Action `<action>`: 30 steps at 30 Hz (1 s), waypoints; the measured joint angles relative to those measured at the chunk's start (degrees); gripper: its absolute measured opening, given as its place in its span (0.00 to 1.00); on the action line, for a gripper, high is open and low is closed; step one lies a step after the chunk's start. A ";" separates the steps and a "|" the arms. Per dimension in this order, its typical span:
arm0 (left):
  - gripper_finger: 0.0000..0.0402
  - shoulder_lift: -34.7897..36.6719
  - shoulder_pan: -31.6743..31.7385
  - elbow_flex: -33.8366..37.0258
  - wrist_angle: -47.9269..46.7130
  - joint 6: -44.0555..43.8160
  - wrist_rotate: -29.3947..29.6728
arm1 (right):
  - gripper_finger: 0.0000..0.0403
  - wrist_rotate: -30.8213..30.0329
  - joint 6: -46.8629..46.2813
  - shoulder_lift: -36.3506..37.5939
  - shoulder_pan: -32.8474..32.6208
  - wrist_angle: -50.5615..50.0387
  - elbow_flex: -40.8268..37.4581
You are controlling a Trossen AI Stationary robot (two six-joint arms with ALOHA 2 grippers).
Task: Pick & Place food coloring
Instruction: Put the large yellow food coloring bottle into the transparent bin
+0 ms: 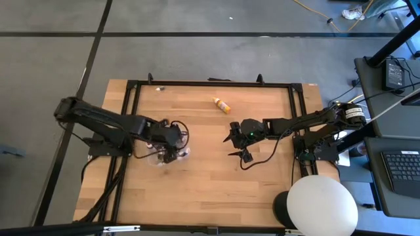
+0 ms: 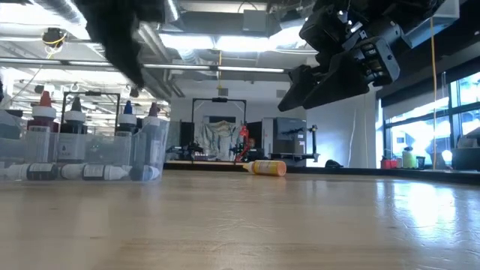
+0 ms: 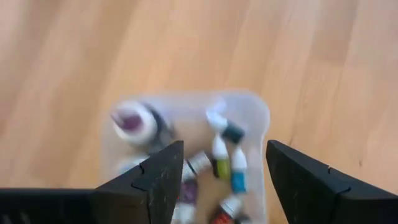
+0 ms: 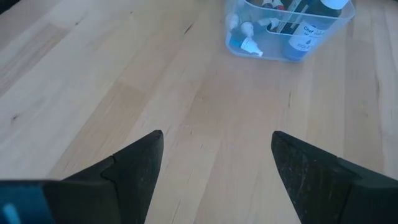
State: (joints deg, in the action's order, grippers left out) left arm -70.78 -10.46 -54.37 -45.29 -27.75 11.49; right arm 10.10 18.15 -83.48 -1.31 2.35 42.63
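Near the table's far edge lies one yellow food-coloring bottle (image 1: pixel 221 104); the rest fill the clear tray (image 3: pixel 258 118). Left gripper (image 3: pixel 224 174) hovers agape above the tray, empty; right gripper (image 1: pixel 235 141) spread wide mid-table. Bottle likely light, slick: pinch mid-body.

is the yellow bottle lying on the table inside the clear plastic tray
No, the small orange-yellow dropper bottle lies on its side on bare wood, well apart from the clear plastic rectangular tray under the left end effector.

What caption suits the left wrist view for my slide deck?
Left pincer open above the clear tray of food coloring bottles.
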 joint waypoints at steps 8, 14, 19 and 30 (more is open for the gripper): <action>0.55 15.48 3.48 6.67 16.92 15.83 0.76 | 0.75 0.08 -0.02 0.00 -0.49 4.56 -0.02; 0.56 25.96 7.59 16.63 30.30 20.87 3.01 | 0.75 7.02 0.34 0.00 -0.50 7.79 -0.02; 0.56 31.68 8.84 23.26 37.45 24.06 8.54 | 0.75 14.95 -1.09 0.00 -0.51 7.74 -0.02; 0.56 34.21 8.85 29.03 40.37 22.54 14.34 | 0.75 -21.48 -14.69 0.00 1.33 11.50 0.46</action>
State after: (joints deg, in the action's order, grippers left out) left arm -36.57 -1.61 -25.34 -4.93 -5.21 25.83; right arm -11.38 3.47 -83.48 0.02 13.85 43.09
